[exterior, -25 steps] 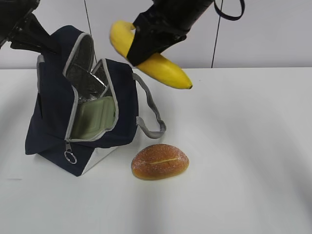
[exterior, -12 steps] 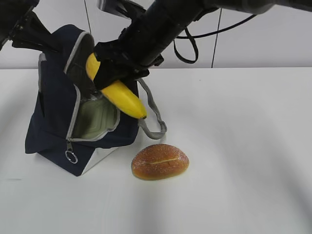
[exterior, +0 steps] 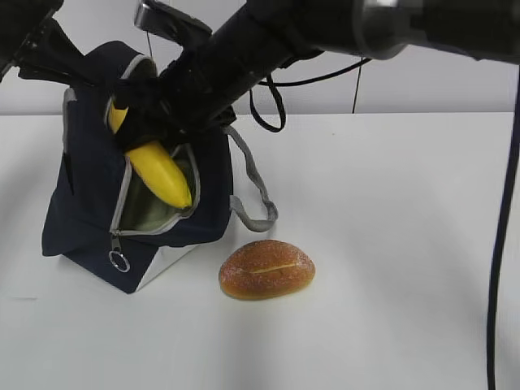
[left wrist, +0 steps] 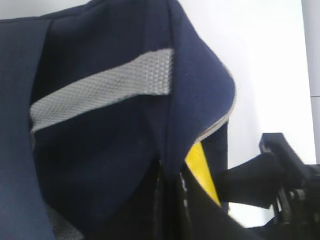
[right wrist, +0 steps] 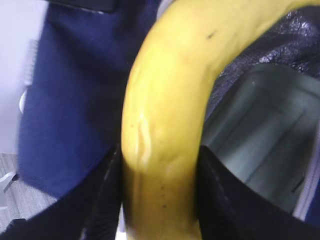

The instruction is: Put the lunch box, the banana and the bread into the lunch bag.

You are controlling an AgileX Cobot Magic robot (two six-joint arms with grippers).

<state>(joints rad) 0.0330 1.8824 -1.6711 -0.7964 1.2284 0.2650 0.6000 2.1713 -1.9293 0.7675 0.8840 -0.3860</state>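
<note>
Exterior view: right pincer [exterior: 140,134] clamps the banana [exterior: 158,172], its lower tip inside the lunch bag [exterior: 89,203] mouth, above the lunch box [exterior: 154,213] already in. Bread [exterior: 266,269] lies on the table [exterior: 390,244] beside the bag, unpacked. Left pincer: shut at the bag's raised top flap.

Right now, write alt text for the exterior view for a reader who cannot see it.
A black robot arm reaching in from the right pushes a yellow banana into the open top of a navy lunch bag, where a sage-green lunch box lid shows. A golden-brown bread roll lies on the white table just right of the bag.
</note>
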